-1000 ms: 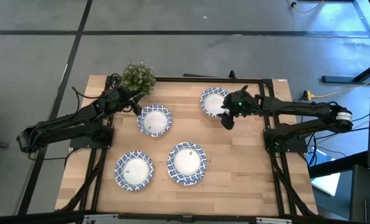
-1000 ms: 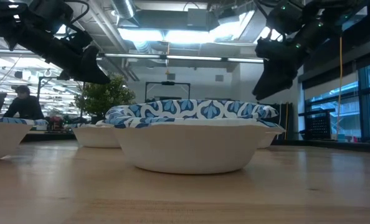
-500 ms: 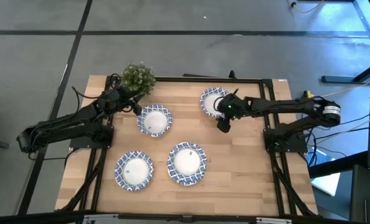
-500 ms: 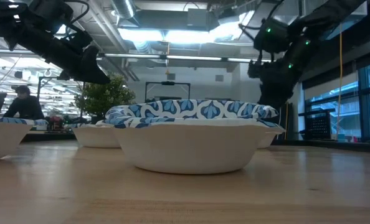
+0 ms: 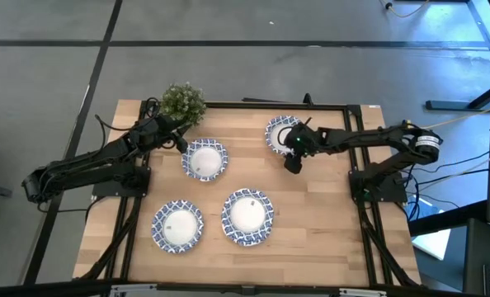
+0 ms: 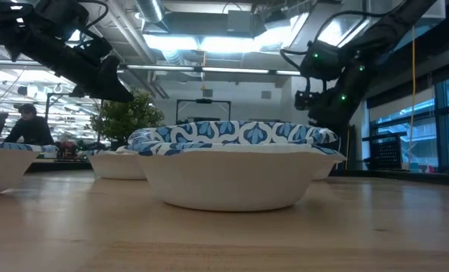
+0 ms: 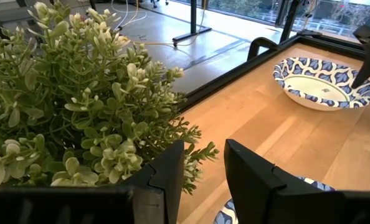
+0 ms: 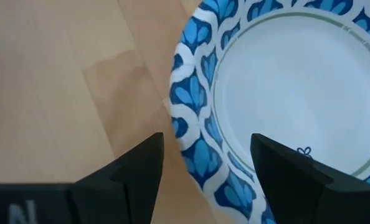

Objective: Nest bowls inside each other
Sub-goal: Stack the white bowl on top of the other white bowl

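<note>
On the table (image 5: pixel 311 223), four bowls show from above. The right gripper (image 5: pixel 292 158) hovers spread over the edge of the bowl (image 5: pixel 280 132) at 1 o'clock; the rim passes between its fingers (image 8: pixel 284 171). The left gripper (image 5: pixel 179 140) waits near the plant (image 5: pixel 182 101), slightly spread.

Wooden table (image 5: pixel 311 214), four patterned bowls (image 5: pixel 204 159) on it; potted plant (image 5: pixel 183 101) at far-left corner

Even, fairly bright overhead light; ceiling light panels (image 6: pixel 209 41) glare white in the low view, leaving the arms there as dark silhouettes. Shadows on the table (image 5: pixel 327 206) are soft and faint. In the right wrist view the fingers (image 8: pixel 126 177) are crisp-edged, the bowl rim (image 8: pixel 194 134) slightly softer.
</note>
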Available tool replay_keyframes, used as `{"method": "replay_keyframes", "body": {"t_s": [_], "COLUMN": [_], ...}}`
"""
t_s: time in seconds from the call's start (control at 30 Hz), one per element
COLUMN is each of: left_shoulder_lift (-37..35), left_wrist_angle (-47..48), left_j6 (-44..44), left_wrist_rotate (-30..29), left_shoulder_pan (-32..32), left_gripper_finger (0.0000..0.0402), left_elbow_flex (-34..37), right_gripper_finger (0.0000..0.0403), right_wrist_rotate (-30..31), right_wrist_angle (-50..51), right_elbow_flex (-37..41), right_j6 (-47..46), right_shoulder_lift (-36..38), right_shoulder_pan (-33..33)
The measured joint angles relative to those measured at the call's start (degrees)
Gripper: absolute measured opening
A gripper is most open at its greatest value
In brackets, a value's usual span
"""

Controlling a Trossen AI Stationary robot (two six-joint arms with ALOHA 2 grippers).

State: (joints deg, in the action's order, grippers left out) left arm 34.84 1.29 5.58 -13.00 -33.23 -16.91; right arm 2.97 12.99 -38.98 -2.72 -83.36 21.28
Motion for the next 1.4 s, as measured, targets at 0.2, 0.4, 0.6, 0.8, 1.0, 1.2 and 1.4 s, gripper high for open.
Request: {"method": "replay_keyframes", "body": {"t_s": [0.2,0.4,0.6,0.8,1.0,1.2,1.4], "left_shoulder_lift": [0.01,0.00,0.00,0.01,0.01,0.01,0.01], "left_wrist_angle": [0.01,0.01,0.01,0.01,0.01,0.01,0.01], "left_j6": [0.00,-0.01,-0.01,0.00,-0.01,-0.02,-0.02], "left_wrist_rotate": [0.01,0.00,0.01,-0.01,0.01,0.00,-0.01], "left_shoulder_pan": [0.00,-0.02,0.00,0.00,-0.01,0.00,-0.01], "left_gripper_finger": [0.0110,0.0110,0.0110,0.0110,0.0110,0.0110,0.0110], "left_elbow_flex": [0.00,0.00,0.00,0.00,0.00,0.00,0.00], "right_gripper_finger": [0.0240,0.0207,0.0151,0.0099,0.0060,0.0047,0.0045], "right_wrist_rotate": [0.01,-0.01,-0.03,-0.03,-0.03,-0.03,-0.10], "right_wrist_angle": [-0.62,-0.78,-0.78,-0.79,-0.84,-0.84,2.41], "right_elbow_flex": [0.00,0.00,0.00,0.00,0.00,0.00,-2.54], "right_j6": [0.10,0.11,0.15,0.02,0.04,-0.81,-1.44], "right_shoulder_lift": [-0.98,-1.08,-1.08,-1.08,-1.06,-1.04,-1.02], "right_shoulder_pan": [1.31,1.88,1.86,1.86,1.86,1.86,1.86]}}
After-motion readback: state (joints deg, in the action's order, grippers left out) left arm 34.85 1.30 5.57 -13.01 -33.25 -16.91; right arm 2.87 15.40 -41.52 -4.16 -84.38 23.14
